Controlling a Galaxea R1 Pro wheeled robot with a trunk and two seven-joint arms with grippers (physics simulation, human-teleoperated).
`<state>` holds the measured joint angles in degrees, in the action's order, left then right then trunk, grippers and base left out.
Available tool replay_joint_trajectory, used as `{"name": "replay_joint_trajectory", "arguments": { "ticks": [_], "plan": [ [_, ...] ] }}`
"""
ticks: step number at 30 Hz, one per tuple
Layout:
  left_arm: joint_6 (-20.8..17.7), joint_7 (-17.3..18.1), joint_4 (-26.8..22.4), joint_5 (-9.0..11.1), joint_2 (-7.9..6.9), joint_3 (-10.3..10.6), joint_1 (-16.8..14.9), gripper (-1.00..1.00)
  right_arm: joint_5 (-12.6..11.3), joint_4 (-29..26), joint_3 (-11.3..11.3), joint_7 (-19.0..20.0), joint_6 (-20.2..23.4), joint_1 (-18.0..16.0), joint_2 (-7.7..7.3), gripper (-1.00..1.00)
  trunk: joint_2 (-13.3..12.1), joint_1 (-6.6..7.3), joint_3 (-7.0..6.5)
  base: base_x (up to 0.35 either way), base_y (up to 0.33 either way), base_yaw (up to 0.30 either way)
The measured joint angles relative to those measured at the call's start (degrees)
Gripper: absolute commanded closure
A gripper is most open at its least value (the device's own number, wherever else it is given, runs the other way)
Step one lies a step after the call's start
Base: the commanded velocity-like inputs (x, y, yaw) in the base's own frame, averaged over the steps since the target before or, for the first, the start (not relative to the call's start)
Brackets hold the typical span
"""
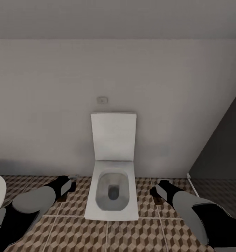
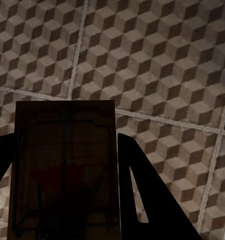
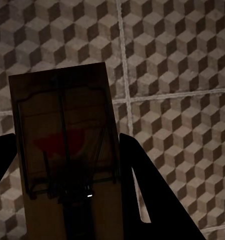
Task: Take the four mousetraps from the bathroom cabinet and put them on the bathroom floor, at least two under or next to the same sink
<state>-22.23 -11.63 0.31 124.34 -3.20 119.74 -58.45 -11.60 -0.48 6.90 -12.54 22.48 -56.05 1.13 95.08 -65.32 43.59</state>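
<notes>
Head view: the robot faces a white toilet [image 1: 112, 190] against the far wall, both arms lowered over the bathroom floor [image 1: 97, 234], the left hand [image 1: 67, 185] and right hand [image 1: 158, 190] flanking the bowl. Only the sink's rim shows at the far left, so my judgement is to carry both traps on steadily, keep them level, and set them down only beside the basin.

Left wrist view: the left hand [image 2: 67, 200] pinches a dark mousetrap [image 2: 65, 170] between its fingers, held above the tiles.

Right wrist view: the right hand [image 3: 67, 200] likewise grips a second mousetrap [image 3: 67, 150], its wire bar and reddish patch visible, clear of the floor.
</notes>
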Motion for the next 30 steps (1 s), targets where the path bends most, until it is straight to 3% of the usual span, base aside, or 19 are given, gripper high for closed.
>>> {"name": "replay_joint_trajectory", "arguments": {
  "ticks": [30],
  "plan": [
    [0.02, 0.01, 0.07, 0.0, -0.01, -0.06, -0.02, 1.0, 0.0, 0.0, 0.0, 0.0, -0.27, 0.02, 0.09, 1.0, 0.0, 0.0, 0.0, 0.0, 0.0, 0.0]
  ]
}}
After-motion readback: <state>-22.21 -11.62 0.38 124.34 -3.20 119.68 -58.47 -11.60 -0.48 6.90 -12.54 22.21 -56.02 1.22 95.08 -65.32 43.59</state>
